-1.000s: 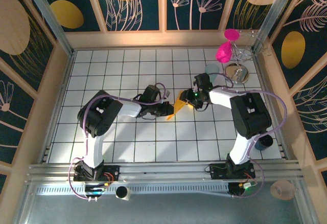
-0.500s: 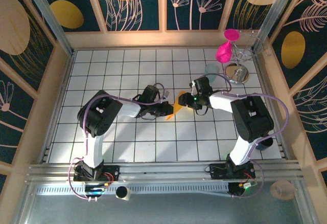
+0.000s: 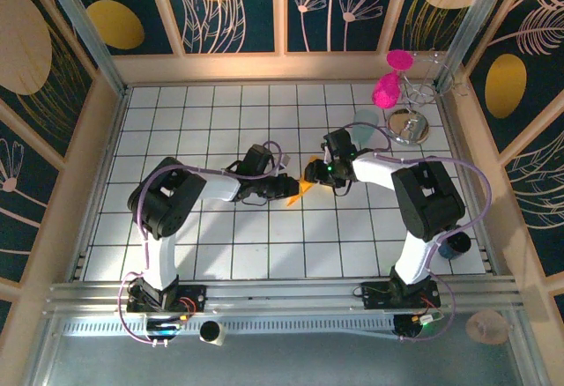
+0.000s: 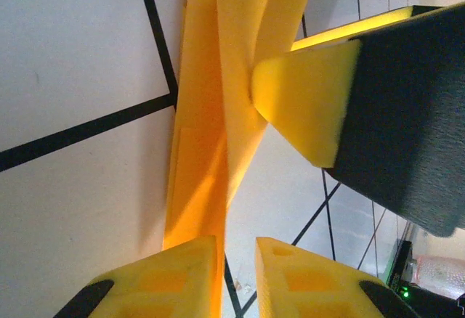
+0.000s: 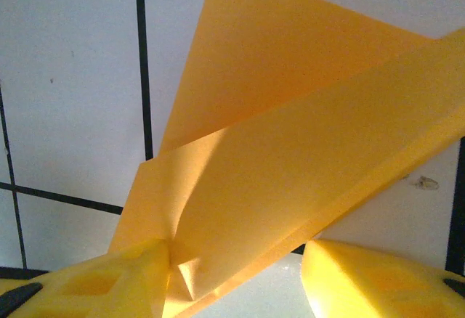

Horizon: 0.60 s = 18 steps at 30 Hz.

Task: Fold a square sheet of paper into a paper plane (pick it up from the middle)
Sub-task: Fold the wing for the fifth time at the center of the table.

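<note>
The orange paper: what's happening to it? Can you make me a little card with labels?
paper: orange-yellow, folded into long flaps, not lying flat
where: middle of the tiled table, between both arms
left gripper: jaws a little apart, paper's edge beside one pad
right gripper: jaws wide apart, paper between them, touching one pad
plane: looks only part-folded

Folded paper point(image 3: 305, 189) lies approx mid tabletop point(image 3: 220, 245). L gripper point(image 3: 293, 190) sits just left of it, R gripper point(image 3: 310, 173) just behind and right, w/ the paper btwn the two. One R fingertip point(image 4: 305, 107) touches the paper. Cup point(image 3: 366, 122) stands behind R gripper, twd far right corner. Second cup point(image 3: 454, 245) is by right edge, nr front.
</note>
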Available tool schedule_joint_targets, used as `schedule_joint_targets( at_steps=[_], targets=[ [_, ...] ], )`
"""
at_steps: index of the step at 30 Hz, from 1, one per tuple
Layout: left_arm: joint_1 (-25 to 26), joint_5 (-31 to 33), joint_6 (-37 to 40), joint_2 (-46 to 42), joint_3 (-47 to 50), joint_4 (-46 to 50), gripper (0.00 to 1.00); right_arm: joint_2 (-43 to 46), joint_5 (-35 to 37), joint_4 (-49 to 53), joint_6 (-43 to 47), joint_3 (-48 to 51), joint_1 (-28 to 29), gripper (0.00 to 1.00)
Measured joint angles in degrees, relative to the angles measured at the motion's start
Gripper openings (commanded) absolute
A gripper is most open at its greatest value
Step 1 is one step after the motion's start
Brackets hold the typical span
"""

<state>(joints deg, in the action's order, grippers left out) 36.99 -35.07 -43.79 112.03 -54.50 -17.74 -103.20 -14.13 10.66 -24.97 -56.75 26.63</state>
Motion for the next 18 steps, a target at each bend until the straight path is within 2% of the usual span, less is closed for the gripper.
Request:
schedule_joint_targets(
  at_steps=[4, 18],
  targets=[
    [0.0, 0.0, 0.0, -0.5, 0.1, 0.2, 0.17, -0.1, 0.2, 0.2, -0.9, -0.2, 0.1, 0.54],
    [0.0, 0.0, 0.8, -0.5, 0.5, 2.8, 0.13, -0.5, 0.4, 0.8, -2.2, -0.8, 0.0, 0.53]
  ],
)
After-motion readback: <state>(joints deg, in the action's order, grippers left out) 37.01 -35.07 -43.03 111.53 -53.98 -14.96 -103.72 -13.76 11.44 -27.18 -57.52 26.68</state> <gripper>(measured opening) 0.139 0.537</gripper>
